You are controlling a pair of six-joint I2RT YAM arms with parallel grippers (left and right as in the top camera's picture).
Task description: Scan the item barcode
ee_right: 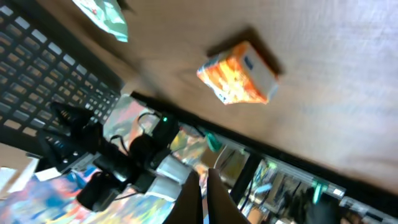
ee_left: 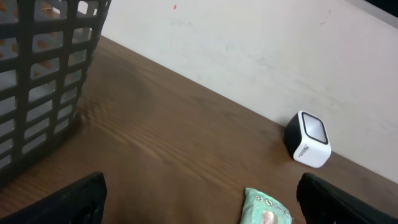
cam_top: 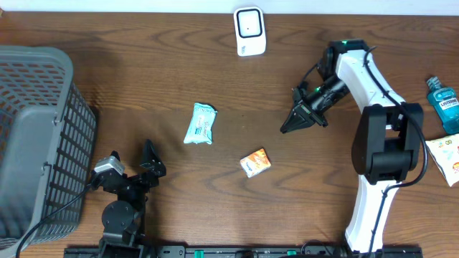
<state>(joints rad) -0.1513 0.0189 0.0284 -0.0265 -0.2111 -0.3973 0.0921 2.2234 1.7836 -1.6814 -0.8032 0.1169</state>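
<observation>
Overhead first: the scanner [cam_top: 249,31], a small white unit, stands upright at 12 o'clock on the far edge of the table [cam_top: 215,79]. The box [cam_top: 255,163], orange and lying tilted on the wood, sits just below centre toward 5 o'clock, with nothing touching it. At its 10 o'clock, well apart from it, lies the pack [cam_top: 200,123], pale green and flat. Both items are on the table; neither arm holds either 1.

Right gripper [cam_top: 287,127] is at 2 o'clock from the box, near it but clear of it, its tip aimed toward 8 o'clock. Jaws pressed together, nothing between them. Its wrist view confirms it: 2 fingers meet in a single point at the bottom of frame, and the box shows above them, blurred.

Left gripper [cam_top: 130,163] sits at 7 o'clock, jaws spread wide and empty. Its wrist view has 1 dark finger in each bottom corner, the pack's end between them further out, and the scanner beyond at 3 o'clock.

The basket [cam_top: 36,129], grey mesh, fills the 9 o'clock edge. At 3 o'clock stand a bottle [cam_top: 443,104] and a bag [cam_top: 448,158].
</observation>
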